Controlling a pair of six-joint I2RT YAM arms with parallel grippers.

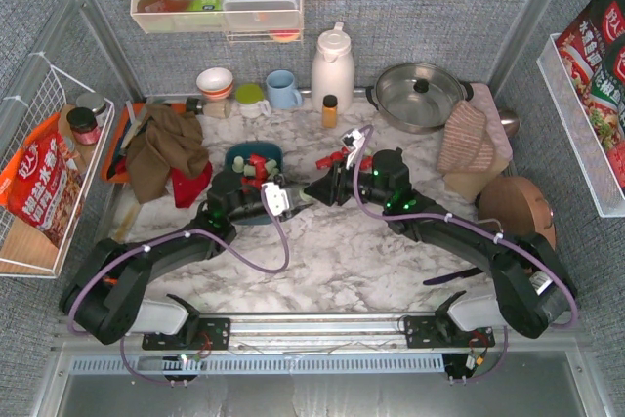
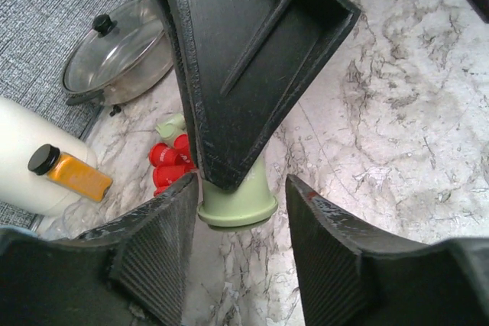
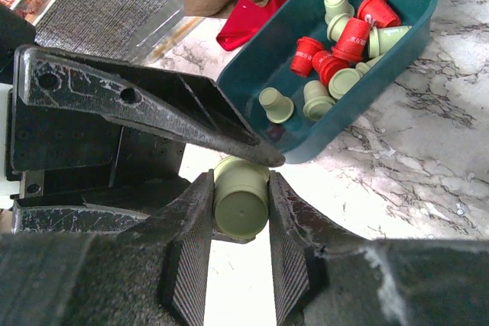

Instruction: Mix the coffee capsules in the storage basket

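Observation:
My right gripper [image 3: 240, 179] is shut on a mint green capsule [image 3: 241, 202], held above the marble table just right of the teal storage basket [image 3: 359, 116]. My left gripper [image 2: 243, 182] is open, its fingers on either side of the same capsule [image 2: 238, 202]; its left finger is at the capsule's rim. In the top view the two grippers meet tip to tip, the left one [image 1: 298, 198] against the right one [image 1: 314, 192]. The basket [image 1: 237, 155] holds several red capsules [image 3: 351, 36] and green capsules [image 3: 275, 104]. Several red capsules [image 2: 168, 167] lie on the table behind.
A brown cloth [image 1: 164, 148] and a red cloth [image 1: 190, 186] lie left of the basket. An amber bottle [image 1: 330, 109], a white thermos [image 1: 332, 65], a lidded pot [image 1: 420, 95], cups [image 1: 283, 90] and an orange tray [image 1: 115, 144] stand at the back.

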